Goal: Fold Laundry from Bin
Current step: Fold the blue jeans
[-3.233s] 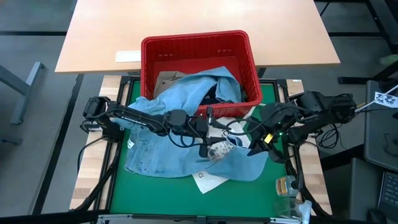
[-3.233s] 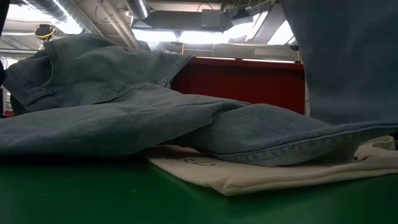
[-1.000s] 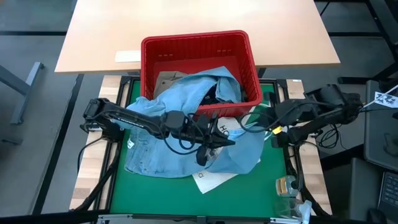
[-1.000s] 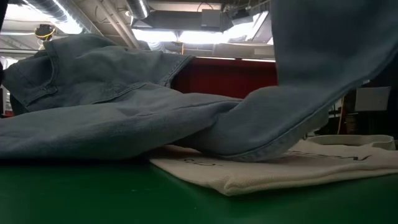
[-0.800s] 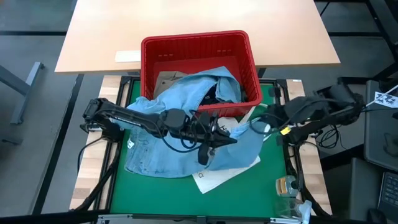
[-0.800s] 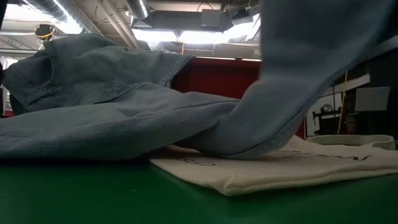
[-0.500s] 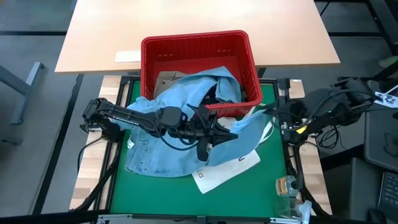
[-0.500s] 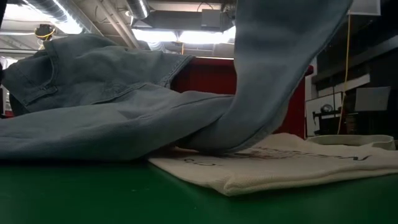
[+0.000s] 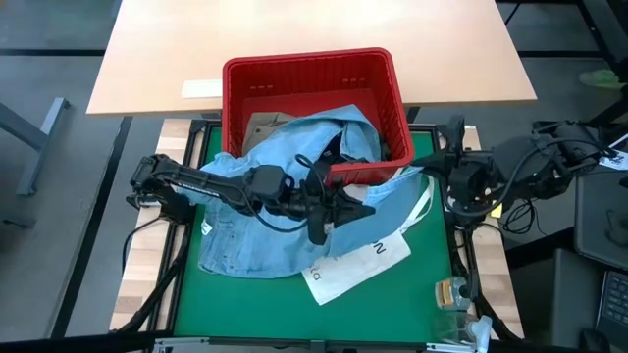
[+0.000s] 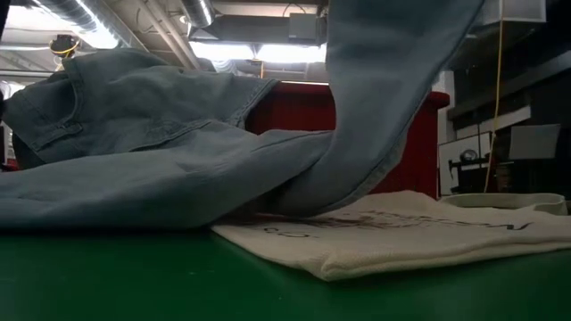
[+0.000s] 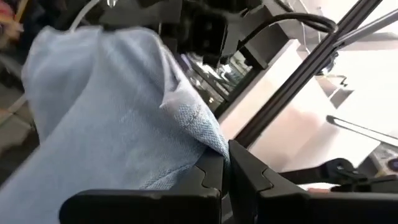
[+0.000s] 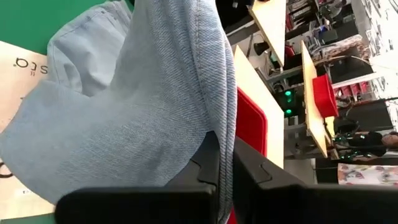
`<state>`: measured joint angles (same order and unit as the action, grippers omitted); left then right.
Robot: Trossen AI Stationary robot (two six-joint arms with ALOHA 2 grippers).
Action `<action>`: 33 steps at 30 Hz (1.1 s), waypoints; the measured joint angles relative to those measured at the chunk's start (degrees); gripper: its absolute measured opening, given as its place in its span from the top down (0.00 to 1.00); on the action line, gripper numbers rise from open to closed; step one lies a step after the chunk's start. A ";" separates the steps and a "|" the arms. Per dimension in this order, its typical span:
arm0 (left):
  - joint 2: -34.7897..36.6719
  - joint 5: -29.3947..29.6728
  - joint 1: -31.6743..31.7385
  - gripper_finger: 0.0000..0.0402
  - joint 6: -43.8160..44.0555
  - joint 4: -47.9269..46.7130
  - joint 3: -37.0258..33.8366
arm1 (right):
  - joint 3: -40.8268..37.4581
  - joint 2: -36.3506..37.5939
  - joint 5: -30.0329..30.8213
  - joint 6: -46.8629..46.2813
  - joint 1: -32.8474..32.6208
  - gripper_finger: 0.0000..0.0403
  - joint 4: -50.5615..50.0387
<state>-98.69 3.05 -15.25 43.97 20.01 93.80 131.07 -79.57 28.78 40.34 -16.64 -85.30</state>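
Left gripper (image 9: pixel 365 206) and right gripper (image 9: pixel 417 173) both pinch the light blue denim garment (image 9: pixel 257 235), stretched above the table (image 9: pixel 392 304) before the red bin (image 9: pixel 304 78).

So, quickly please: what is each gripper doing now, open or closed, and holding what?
Left gripper: closed on the denim.
Right gripper: closed on the denim, lifted beside the bin.

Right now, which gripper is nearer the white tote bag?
Left. The left gripper, shut on the denim garment, hangs just past the white tote bag's bin-side edge. The right gripper, also shut on denim, is farther off beside the red bin.
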 joint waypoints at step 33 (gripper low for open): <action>0.17 8.96 -0.31 0.98 -10.24 -23.88 -0.09 | -4.90 -1.08 -33.83 -46.74 -1.26 0.96 -4.71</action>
<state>-98.52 12.00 -15.56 33.73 -3.87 93.71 126.16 -80.65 -5.05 -6.40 -17.90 -90.01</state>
